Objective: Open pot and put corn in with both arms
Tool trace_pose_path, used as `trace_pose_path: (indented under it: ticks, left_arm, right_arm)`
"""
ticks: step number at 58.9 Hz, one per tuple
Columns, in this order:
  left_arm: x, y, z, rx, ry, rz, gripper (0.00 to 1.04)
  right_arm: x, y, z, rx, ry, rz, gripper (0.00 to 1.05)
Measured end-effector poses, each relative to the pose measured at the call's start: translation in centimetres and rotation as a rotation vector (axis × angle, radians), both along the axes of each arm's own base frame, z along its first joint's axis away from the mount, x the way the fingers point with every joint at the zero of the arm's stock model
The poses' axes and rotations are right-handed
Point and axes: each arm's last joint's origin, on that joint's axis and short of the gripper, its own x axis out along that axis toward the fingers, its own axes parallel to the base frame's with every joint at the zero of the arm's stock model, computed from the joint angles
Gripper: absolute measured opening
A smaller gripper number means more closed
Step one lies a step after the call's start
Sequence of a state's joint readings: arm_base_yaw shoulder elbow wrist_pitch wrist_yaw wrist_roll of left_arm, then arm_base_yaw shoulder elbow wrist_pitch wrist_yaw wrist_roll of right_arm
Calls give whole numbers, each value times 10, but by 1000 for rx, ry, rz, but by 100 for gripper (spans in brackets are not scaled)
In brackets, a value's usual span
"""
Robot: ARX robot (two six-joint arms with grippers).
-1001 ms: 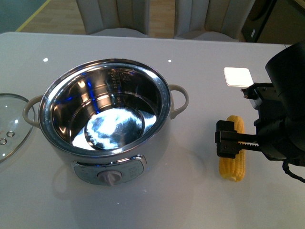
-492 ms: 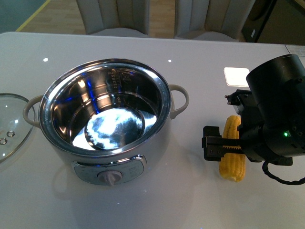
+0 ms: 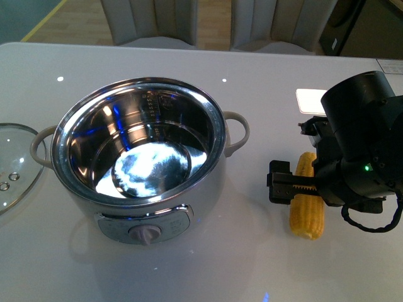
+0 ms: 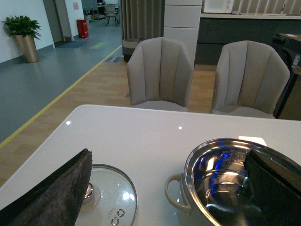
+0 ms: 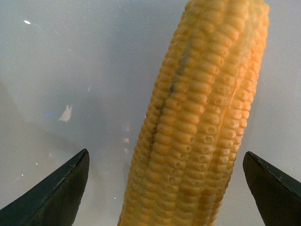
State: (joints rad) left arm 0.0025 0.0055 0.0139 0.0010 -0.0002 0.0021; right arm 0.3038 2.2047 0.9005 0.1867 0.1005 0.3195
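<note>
**While the pot stands open, the right gripper straddles the corn**

As I read the front view, the corn (image 3: 307, 214) lies flat on the white table (image 3: 252, 75), off to the right of the pot (image 3: 217, 126) and well apart from it. Its length runs away from the robot. The right gripper (image 3: 305, 187) sits directly over the cob's middle, crossing it. From the right wrist camera I see one black fingertip (image 5: 59, 188) on each side of the cob, with bare table showing between each tip and the kernels. So the jaws are spread wide and have hold of nothing. I cannot tell how high the tips are above the table.

The pot's steel bowl is uncovered and holds nothing. Its glass lid (image 3: 12, 167) lies on the table just beside the pot's left handle.

From the left wrist camera, the left gripper (image 4: 162, 193) is also spread wide and holds nothing. One finger (image 4: 47, 197) shows by the lid and the other by the pot's rim.
</note>
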Motion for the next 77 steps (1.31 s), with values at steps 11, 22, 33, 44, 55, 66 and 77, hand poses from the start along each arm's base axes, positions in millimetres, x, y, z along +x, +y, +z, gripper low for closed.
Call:
trace_pose_path:
  ticks: [11, 22, 33, 44, 55, 66, 77]
  left_arm:
    - [0, 0, 0, 0, 0, 0, 98]
    - [0, 0, 0, 0, 0, 0, 98]
    - [0, 0, 0, 0, 0, 0, 98]
    - [0, 0, 0, 0, 0, 0, 98]
    - [0, 0, 0, 0, 0, 0, 98]
    - [0, 0, 0, 0, 0, 0, 98]
    - [0, 0, 0, 0, 0, 0, 98]
  right_arm:
    - [-1, -2, -5, -9, 14, -9, 79]
    - [-13, -5, 2, 11, 1, 12, 28]
    - [-19, -4, 54, 114, -145, 79, 23]
    - [-21, 9, 82, 179, -223, 128, 23]
    - [-22, 35, 104, 271, -269, 186, 23]
    - [-17, 59, 119, 342, -305, 218, 23]
    - [-12, 79, 131, 406, -329, 241, 23]
